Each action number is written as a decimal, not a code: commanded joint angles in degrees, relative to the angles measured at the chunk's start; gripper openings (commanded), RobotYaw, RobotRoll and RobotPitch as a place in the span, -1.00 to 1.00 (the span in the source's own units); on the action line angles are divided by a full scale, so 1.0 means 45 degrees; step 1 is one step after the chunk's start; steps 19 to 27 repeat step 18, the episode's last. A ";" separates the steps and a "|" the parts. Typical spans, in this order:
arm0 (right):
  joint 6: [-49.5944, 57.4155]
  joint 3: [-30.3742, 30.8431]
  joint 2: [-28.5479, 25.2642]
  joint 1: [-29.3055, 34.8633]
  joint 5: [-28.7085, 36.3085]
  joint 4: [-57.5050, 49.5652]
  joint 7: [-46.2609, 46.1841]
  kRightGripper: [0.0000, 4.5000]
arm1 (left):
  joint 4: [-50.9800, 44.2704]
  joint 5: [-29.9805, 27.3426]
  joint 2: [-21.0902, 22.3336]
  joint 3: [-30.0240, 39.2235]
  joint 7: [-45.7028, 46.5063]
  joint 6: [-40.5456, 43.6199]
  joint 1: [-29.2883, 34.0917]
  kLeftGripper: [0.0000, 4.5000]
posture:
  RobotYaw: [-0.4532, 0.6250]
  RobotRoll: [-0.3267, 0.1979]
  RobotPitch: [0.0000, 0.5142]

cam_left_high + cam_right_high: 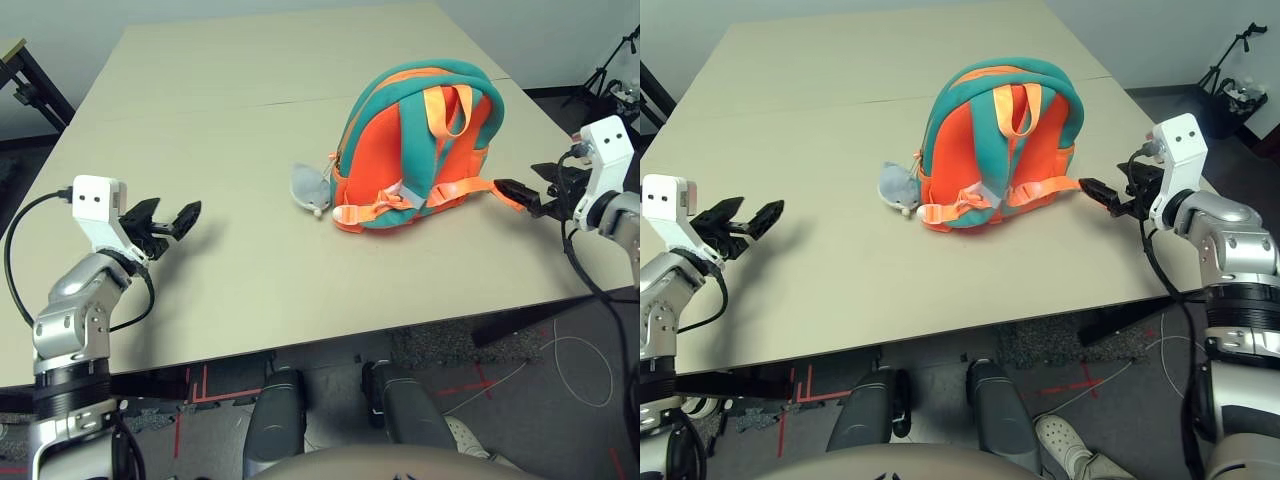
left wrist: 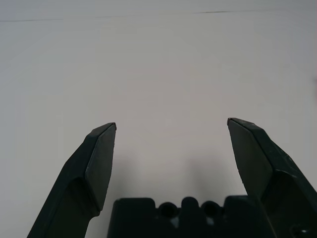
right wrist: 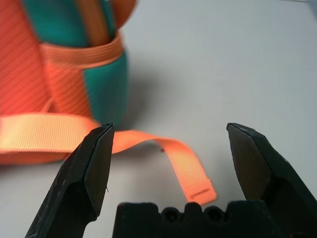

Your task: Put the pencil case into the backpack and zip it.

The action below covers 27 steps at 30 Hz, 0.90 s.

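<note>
On the table [image 1: 200, 290]: I see the backpack [image 1: 415, 150] standing upright near the middle, its straps facing me.
Pencil case: I cannot see it on the tabletop, so I cannot tell where it is.
Plush charm [image 1: 308, 190]: it lies just beside the backpack, on my left.
Left gripper [image 1: 168, 222]: fingers spread apart, nothing between them, well apart from the backpack.
Right gripper [image 1: 1110, 196]: fingers released and wide, holding nothing, near the loose orange strap end [image 3: 190, 173].

even overhead light, soft shadows (near backpack [image 3: 59, 74] blurred)
</note>
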 commanded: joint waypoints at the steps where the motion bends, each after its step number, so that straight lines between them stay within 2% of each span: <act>1: -0.1200 -0.0759 0.0606 -0.0276 -0.0238 0.1072 -0.1288 0.99 | 0.0503 0.0541 -0.0307 0.0146 0.0888 -0.0894 0.0018 1.00 | -0.30 0.25 -0.54; 6: -0.2935 -0.1284 0.1708 -0.0258 -0.0505 0.2009 -0.3093 0.99 | 0.0930 0.0901 -0.0372 0.0133 0.1453 -0.1526 0.0080 1.00 | -0.30 0.25 -0.57; 12: -0.4050 -0.1371 0.2579 -0.0447 -0.0637 0.3065 -0.3768 0.99 | 0.1449 0.1378 -0.0242 0.0613 0.2243 -0.2772 0.0280 1.00 | -0.26 0.25 -0.56; 18: -0.5048 -0.1342 0.3095 -0.0680 -0.0824 0.3956 -0.4051 0.99 | 0.1417 0.1452 -0.0283 0.0857 0.2704 -0.3105 0.0600 1.00 | -0.22 0.25 -0.52; 27: -0.5048 -0.1342 0.3095 -0.0680 -0.0824 0.3956 -0.4051 0.99 | 0.1417 0.1452 -0.0283 0.0857 0.2704 -0.3105 0.0600 1.00 | -0.22 0.25 -0.52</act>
